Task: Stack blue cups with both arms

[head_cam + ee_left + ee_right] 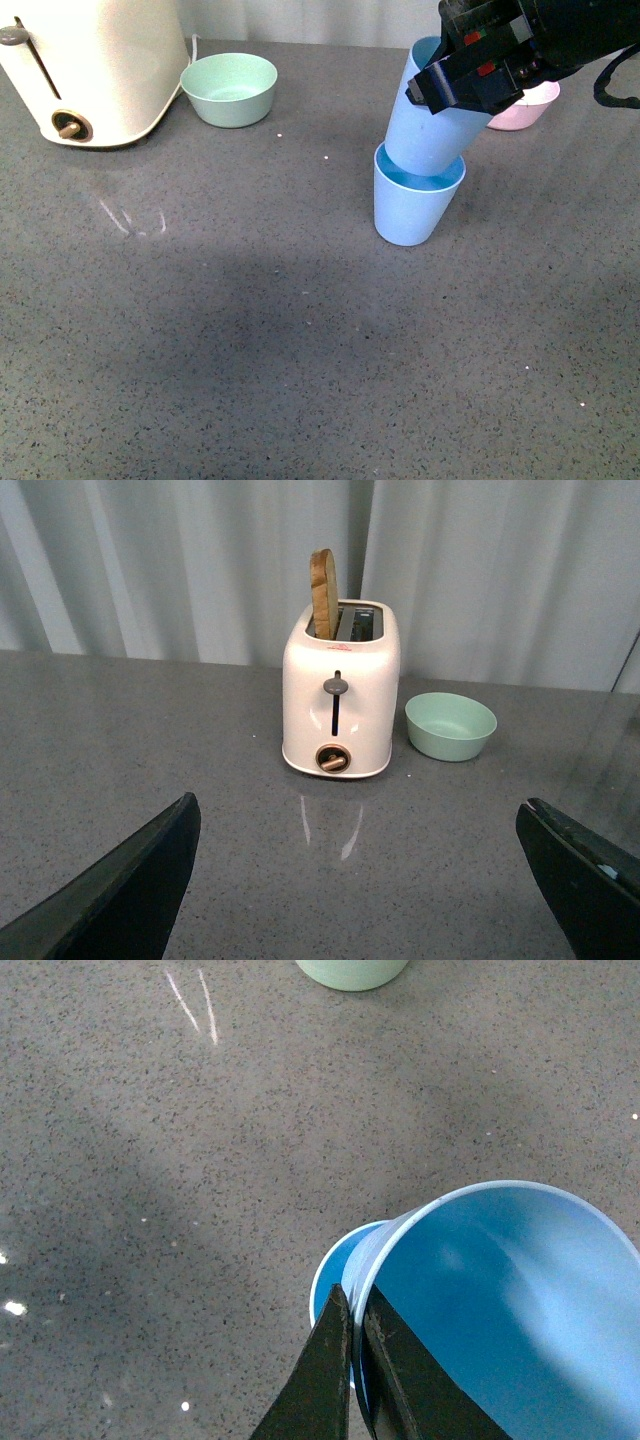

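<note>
One blue cup [410, 205] stands upright on the grey counter right of centre. A second blue cup [425, 125] leans tilted with its base inside the first one's mouth. My right gripper [440, 80] is shut on the tilted cup's rim. In the right wrist view its fingers [330, 1360] pinch the wall of that cup [500, 1300], and the lower cup's rim [330, 1265] shows beneath. My left gripper [360, 880] is open with nothing between its fingers [130, 890], pointing at the counter before the toaster, far from both cups.
A cream toaster [90, 65] with a slice of bread [324, 593] stands at the back left. A mint green bowl [230, 88] sits beside it. A pink bowl [525, 110] lies behind the right arm. Curtains close the back.
</note>
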